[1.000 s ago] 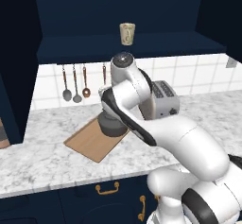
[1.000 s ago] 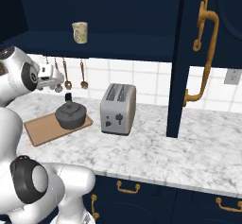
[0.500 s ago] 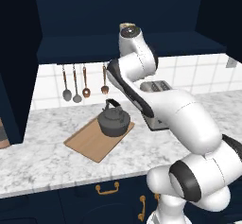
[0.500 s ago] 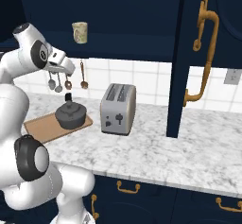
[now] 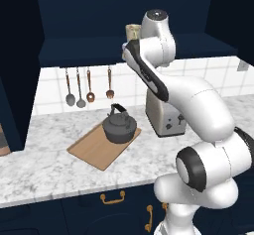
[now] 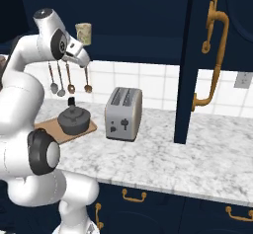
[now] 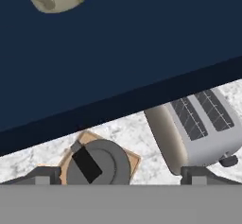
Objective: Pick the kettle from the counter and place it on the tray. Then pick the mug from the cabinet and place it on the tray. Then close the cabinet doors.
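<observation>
Now, mug: upright on the cabinet shelf, just above and beyond the fingers.
Fingers: spread, empty; probably level soon.

Below the claw the kettle sits on the tray; toaster beside; mug just above.

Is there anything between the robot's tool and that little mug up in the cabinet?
Nothing visible. The mug stands alone on the open cabinet shelf, and the open, empty tool hangs just below and in front of it. The kettle already sits on the tray, well below.
</observation>
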You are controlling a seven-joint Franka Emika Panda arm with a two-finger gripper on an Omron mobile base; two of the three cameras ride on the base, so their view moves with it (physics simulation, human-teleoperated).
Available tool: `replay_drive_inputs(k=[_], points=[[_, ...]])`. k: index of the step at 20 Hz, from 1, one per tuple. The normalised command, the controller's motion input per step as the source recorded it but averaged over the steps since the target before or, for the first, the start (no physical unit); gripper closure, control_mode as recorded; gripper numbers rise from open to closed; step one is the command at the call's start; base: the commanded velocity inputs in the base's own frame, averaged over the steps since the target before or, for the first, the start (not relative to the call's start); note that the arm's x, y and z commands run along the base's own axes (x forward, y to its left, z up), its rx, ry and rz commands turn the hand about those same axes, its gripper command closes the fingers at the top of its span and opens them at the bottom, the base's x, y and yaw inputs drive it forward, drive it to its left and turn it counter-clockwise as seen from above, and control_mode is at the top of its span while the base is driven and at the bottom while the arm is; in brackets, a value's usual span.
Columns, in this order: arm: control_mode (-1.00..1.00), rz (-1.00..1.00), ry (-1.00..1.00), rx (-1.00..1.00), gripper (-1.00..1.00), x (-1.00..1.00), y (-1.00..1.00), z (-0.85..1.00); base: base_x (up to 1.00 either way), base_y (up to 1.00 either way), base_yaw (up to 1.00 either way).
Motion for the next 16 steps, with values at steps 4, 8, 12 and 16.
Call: replay_drive_inputs(k=[4, 8, 12, 16], points=[[-1.00, 0.00, -0.01, 0.00, -1.00, 0.54, 0.00, 0.64, 0.00, 0.00, 0.00], [-1.00, 0.00, -0.06, 0.00, -1.00, 0.33, 0.01, 0.45, 0.00, 0.00, 0.00], [-1.00, 0.00, -0.18, -0.01, -1.00, 0.30, 0.00, 0.39, 0.00, 0.00, 0.00], [-1.00, 0.00, -0.16, 0.00, -1.00, 0.14, 0.00, 0.09, 0.00, 0.00, 0.00]])
